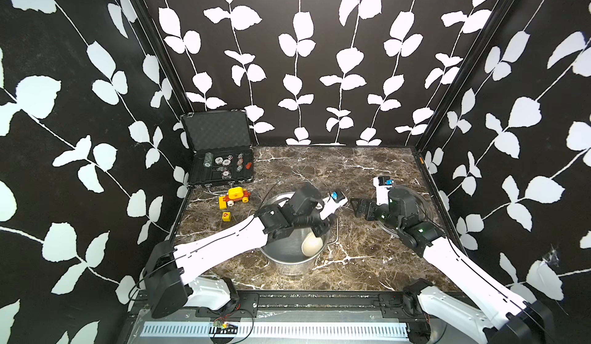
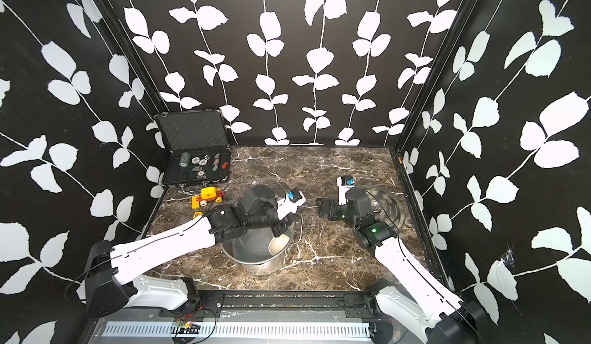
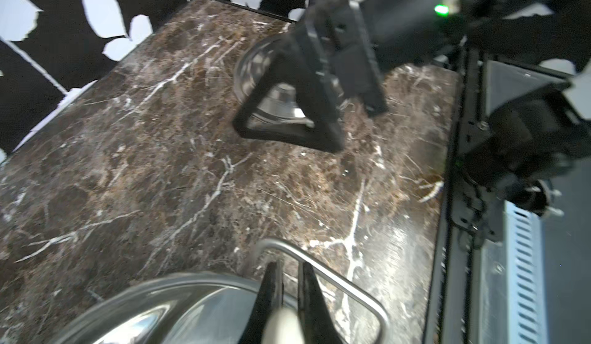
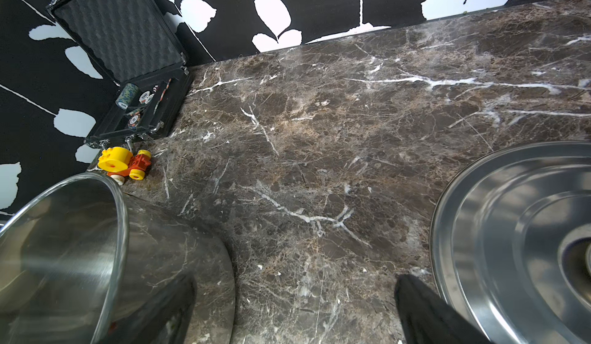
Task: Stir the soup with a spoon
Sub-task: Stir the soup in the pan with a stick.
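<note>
A steel pot (image 1: 289, 264) (image 2: 256, 264) (image 4: 64, 246) stands at the front middle of the marble table. The white spoon's round bowl (image 1: 311, 245) (image 2: 281, 244) lies inside it against the right wall. My left gripper (image 1: 321, 227) (image 2: 279, 229) (image 3: 289, 267) hangs over the pot's right rim, shut on the spoon handle, a pale blur (image 3: 281, 323) between the jaws. No soup shows; the pot's inside looks like bare steel. My right gripper (image 1: 358, 209) (image 2: 323, 209) (image 4: 294, 280) stands open and empty to the right of the pot, above bare table.
The steel pot lid (image 1: 419, 198) (image 2: 383, 205) (image 4: 511, 230) lies flat on the right, partly under my right arm. An open case of poker chips (image 1: 220, 166) stands at the back left, with a yellow and red toy car (image 1: 235, 196) and a yellow cube (image 1: 226, 216) in front of it.
</note>
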